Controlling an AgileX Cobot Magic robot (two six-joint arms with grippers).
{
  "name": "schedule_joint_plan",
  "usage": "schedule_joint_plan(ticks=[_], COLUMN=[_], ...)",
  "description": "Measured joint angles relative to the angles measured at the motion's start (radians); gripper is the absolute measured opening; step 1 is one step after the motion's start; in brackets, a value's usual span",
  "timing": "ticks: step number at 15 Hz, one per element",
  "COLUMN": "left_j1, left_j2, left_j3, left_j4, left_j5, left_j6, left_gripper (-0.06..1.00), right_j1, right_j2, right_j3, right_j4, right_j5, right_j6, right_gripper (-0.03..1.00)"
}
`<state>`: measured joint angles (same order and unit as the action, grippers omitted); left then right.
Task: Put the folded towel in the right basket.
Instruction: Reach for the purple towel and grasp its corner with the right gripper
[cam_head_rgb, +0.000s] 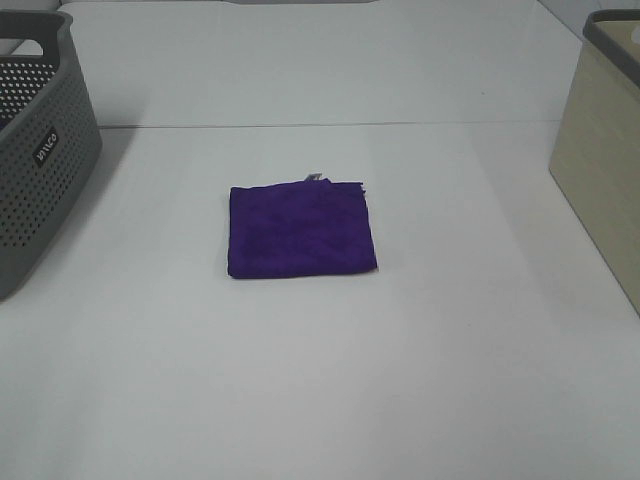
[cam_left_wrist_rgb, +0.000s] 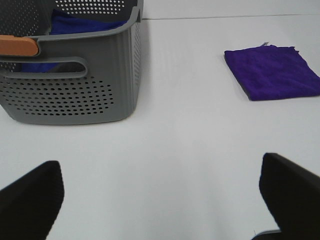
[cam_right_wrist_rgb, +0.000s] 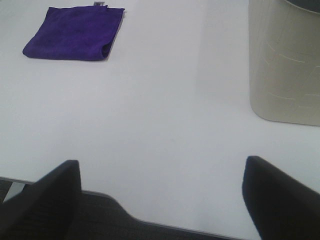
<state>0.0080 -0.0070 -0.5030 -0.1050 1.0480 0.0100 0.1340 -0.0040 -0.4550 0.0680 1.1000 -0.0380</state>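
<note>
One purple towel waits to be picked up; nothing touches it.

The folded towel (cam_head_rgb: 300, 230) lies flat on the white worktop (cam_head_rgb: 320, 400), well apart from the beige basket (cam_head_rgb: 600, 170), which is the right basket. The grey basket (cam_head_rgb: 40, 150) stands even farther from the beige basket, past the towel. The right end effector (cam_right_wrist_rgb: 160, 197) has its fingers spread wide and holds nothing, and the left end effector (cam_left_wrist_rgb: 160, 200) is the same. I think the job is at its very start: the reach for the towel. Next, one end effector must come down over the towel, pinch a thick edge, lift it, and carry it over the beige basket's rim. The grey basket has a small dark label, but its letters are too small to read for sure. A tiny tag sticks out of the towel, and no words show on it.
</note>
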Motion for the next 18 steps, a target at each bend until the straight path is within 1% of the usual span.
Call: schedule_joint_plan(ticks=[10, 13, 14, 18], left_j1=[0.0, 0.0, 0.0, 0.0], left_j2=[0.0, 0.0, 0.0, 0.0], left_j3=[0.0, 0.0, 0.0, 0.0], left_j4=[0.0, 0.0, 0.0, 0.0], left_j5=[0.0, 0.0, 0.0, 0.0], left_j6=[0.0, 0.0, 0.001, 0.001], left_gripper=[0.99, 0.99, 0.99, 0.99], right_j1=[0.0, 0.0, 0.0, 0.0], right_j2=[0.0, 0.0, 0.0, 0.0], right_j3=[0.0, 0.0, 0.0, 0.0], right_j4=[-0.003, -0.028, -0.028, -0.026], right_j5=[0.0, 0.0, 0.0, 0.0], right_j6=[0.003, 0.008, 0.008, 0.008], right_gripper=[0.85, 0.96, 0.97, 0.98])
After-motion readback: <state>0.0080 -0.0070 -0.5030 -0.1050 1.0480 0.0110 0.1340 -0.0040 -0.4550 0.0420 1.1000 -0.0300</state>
